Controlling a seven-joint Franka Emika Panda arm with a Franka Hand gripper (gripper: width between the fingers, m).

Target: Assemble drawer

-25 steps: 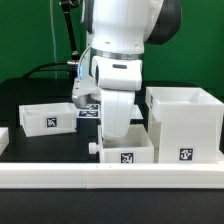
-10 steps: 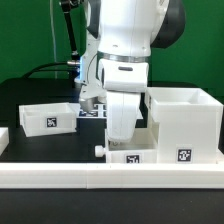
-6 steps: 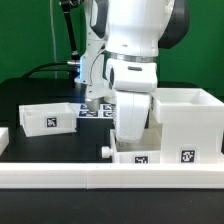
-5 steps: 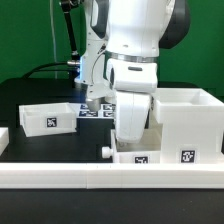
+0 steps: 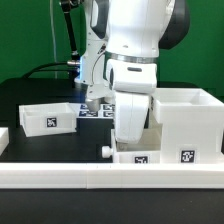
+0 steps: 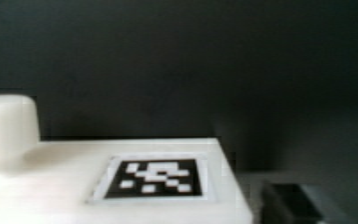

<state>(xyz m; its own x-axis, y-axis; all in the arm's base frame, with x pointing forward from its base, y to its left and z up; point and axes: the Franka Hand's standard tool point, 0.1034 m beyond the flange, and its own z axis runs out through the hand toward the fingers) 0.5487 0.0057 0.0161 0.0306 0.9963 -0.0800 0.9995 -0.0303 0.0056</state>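
The small knobbed tray [image 5: 137, 156] sits against the front rail, its side touching the large cube housing [image 5: 186, 124]. Its knob [image 5: 105, 152] points to the exterior view's left. My gripper [image 5: 131, 143] reaches down into this tray and is opening at its wall; the fingertips are hidden by the hand. In the wrist view the tray's tagged face [image 6: 158, 178] and knob [image 6: 5, 128] fill the lower left of the frame, with one dark finger [image 6: 311, 202] beside the tray. A second tray [image 5: 47, 117] stands apart at the exterior view's left.
The long white rail [image 5: 100, 177] runs along the front edge. The marker board [image 5: 92, 111] lies behind the arm. Another white part [image 5: 3, 137] shows at the far left edge. Cables hang at the back left.
Since one second ago the arm and the small tray have slid to the exterior view's right, up against the housing. My gripper has been opening in the last half second.
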